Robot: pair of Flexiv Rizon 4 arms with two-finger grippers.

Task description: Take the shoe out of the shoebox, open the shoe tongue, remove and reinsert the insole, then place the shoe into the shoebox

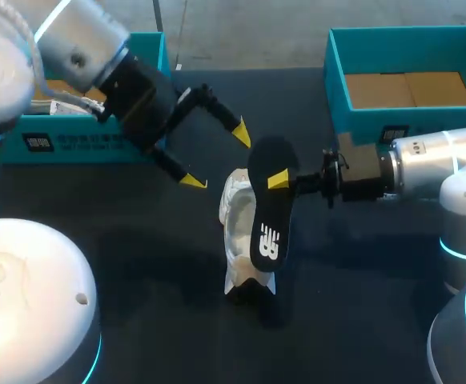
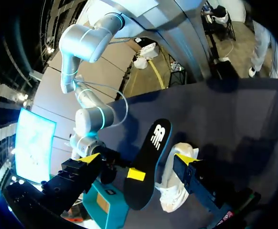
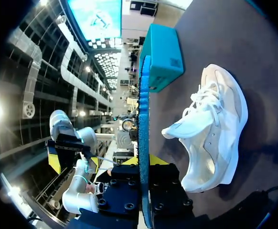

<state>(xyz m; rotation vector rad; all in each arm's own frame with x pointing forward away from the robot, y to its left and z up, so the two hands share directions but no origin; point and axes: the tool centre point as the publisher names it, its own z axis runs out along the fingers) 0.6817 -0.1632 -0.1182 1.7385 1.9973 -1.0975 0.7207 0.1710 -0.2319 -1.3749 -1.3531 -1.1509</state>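
- Shoe (image 1: pixel 239 228): white, laced, resting on the worktop (image 1: pixel 137 264) near its middle. The right wrist view shows the tongue pulled out from under the laces and the opening exposed.
- Insole (image 1: pixel 269 204): black with a white mark at one end, fully out of the shoe. It is held up well above the worktop, its black face toward the head camera. In the head view it overlaps the shoe's right flank; whether the two touch cannot be told.
- Right end effector (image 1: pixel 281 181): clenched on the insole, gripping its upper half. One yellow-tipped finger lies on each face, as the right wrist view shows edge-on. The arm enters level from the right.
- Left end effector (image 1: pixel 217 157): released, fingers spread wide. It hangs above the worktop just left of the insole and shoe, touching neither.
- Left box (image 1: pixel 81 144): teal, at the far left corner, partly hidden by the left arm.
- Right box (image 1: pixel 361 124): teal, at the far right, open, with a brown cardboard floor showing.
- Worktop: dark and matte, carrying the shoe and both boxes.
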